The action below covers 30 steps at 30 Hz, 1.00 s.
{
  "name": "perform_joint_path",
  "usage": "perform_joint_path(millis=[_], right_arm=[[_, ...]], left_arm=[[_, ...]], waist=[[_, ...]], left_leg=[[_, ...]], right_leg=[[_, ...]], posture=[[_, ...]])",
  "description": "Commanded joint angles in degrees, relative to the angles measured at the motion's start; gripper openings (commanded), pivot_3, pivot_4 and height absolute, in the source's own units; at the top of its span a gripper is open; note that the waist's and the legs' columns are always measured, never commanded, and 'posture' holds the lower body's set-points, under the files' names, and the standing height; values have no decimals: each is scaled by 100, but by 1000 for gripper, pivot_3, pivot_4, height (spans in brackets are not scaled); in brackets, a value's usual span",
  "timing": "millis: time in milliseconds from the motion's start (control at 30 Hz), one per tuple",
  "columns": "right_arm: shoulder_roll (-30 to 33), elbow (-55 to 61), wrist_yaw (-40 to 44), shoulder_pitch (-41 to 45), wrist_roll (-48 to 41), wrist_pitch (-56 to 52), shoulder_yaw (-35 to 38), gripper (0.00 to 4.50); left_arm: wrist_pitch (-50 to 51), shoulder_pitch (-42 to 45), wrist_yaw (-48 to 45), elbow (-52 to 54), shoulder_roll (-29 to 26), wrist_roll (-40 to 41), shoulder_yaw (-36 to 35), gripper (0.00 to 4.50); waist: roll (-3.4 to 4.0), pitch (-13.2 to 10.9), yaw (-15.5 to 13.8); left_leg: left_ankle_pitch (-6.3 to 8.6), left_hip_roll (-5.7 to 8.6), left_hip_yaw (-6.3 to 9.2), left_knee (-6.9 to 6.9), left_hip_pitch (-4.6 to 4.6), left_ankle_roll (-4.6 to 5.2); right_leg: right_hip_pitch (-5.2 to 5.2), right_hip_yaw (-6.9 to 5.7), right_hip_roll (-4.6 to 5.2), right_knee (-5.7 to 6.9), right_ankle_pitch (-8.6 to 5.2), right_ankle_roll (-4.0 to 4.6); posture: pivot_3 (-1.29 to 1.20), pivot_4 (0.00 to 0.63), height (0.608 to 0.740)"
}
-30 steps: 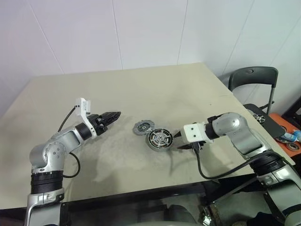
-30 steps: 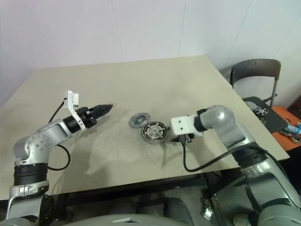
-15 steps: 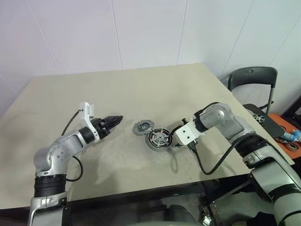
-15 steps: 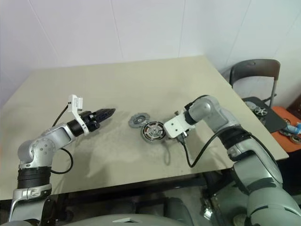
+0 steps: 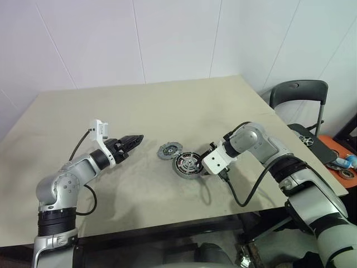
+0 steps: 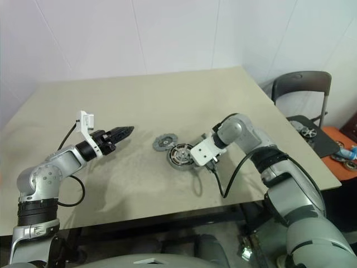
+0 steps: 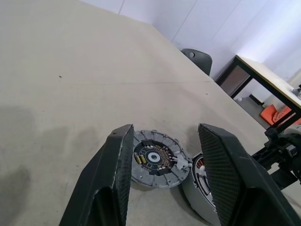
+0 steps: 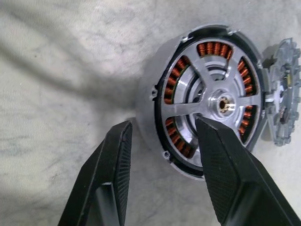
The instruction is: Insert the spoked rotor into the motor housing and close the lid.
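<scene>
Spoked rotor (image 8: 214,101) inside motor housing (image 8: 155,101)

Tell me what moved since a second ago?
The right gripper swung in toward the motor housing and tipped down beside it, jaws open, holding nothing. The spoked rotor stayed seated in the housing, the lid stayed on the table beside it, and the left gripper barely moved, jaws open.
</scene>
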<state>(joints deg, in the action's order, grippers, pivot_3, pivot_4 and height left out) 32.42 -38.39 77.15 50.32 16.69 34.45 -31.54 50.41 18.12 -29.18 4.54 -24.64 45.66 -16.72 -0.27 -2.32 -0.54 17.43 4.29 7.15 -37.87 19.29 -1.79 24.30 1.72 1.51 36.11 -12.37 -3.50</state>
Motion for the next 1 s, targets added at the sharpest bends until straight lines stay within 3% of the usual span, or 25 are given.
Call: perform_joint_path(millis=[33, 433, 533, 667, 800, 1000], right_arm=[[-74, -160, -112, 259, 61, 127, 42, 2221], [-174, -337, -91, 213, 127, 275, -23, 2221], [-273, -518, -158, 279, 191, 360, -54, 1650], [-366, -786, -393, 410, 405, 477, -102, 341], [-396, -972, -511, 537, 511, 606, -106, 341], [-395, -783, 4, 574, 163, 189, 43, 341]], left_arm=[[-61, 169, 17, 114, -32, 66, -96, 2325], [-17, 67, 63, 214, 9, 85, -51, 2325], [-7, 50, 100, 240, 33, 96, -59, 2325], [-7, 16, 116, 267, 52, 97, -49, 2325], [-10, -6, 118, 285, 76, 95, -45, 2325], [-40, 10, 104, 258, 125, 68, -8, 2325]], waist=[[0, 0, 2], [0, 0, 37], [0, 0, 65], [-6, 4, 164], [-3, -2, 179], [-4, -2, 166]], left_leg=[[0, 0, 0, -2, 0, 0], [0, 0, 0, -3, -1, 0], [0, 0, 0, -4, -4, 0], [0, -1, 1, -4, -16, 0], [2, -4, 0, 1, -100, 1], [1, -3, 4, -9, -111, 1]], right_leg=[[0, 0, 0, 0, 1, 1], [-1, 0, -1, 3, 2, 3], [-4, 0, -1, 3, 2, 3], [-18, 0, -2, 4, 3, 4], [-99, 1, -6, 0, -19, 1], [-118, -1, -6, -1, -25, 3]], posture=[[0, 0, 740], [0, 0, 740], [0, 0, 740], [0, 0, 740], [0, 0, 740], [0, 0, 740]])
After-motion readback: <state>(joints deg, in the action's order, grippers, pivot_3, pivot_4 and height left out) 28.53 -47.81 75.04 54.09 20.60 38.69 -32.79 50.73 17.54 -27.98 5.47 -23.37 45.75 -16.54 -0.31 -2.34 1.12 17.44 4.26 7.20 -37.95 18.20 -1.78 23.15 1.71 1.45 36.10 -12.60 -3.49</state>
